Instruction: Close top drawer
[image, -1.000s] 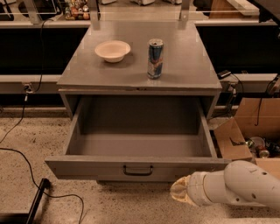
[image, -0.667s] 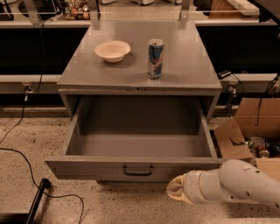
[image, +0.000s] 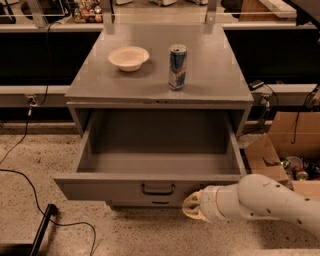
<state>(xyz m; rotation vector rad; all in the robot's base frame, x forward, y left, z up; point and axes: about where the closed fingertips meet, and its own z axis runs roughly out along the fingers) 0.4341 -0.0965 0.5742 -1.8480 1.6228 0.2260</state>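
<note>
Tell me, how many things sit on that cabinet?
2: a white bowl at back left, a can right of it. The pincer is low, by the open top drawer's front.

Smooth matt grey paint on top drawer (image: 105, 189) and table (image: 215, 75). Can (image: 177, 67) is glossy metal, bowl (image: 128, 57) matt. Gripper (image: 192, 207), smooth cream plastic, sits just below the drawer front, right of the handle (image: 158, 189).

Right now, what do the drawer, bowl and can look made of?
Drawer: likely painted wood, matte grey, boxy panels. Bowl: pale, matte, maybe paper or plastic. Can: metal, glossy printed side, shiny rim. Gripper, low by the drawer front's right end: cream, probably plastic.
</note>
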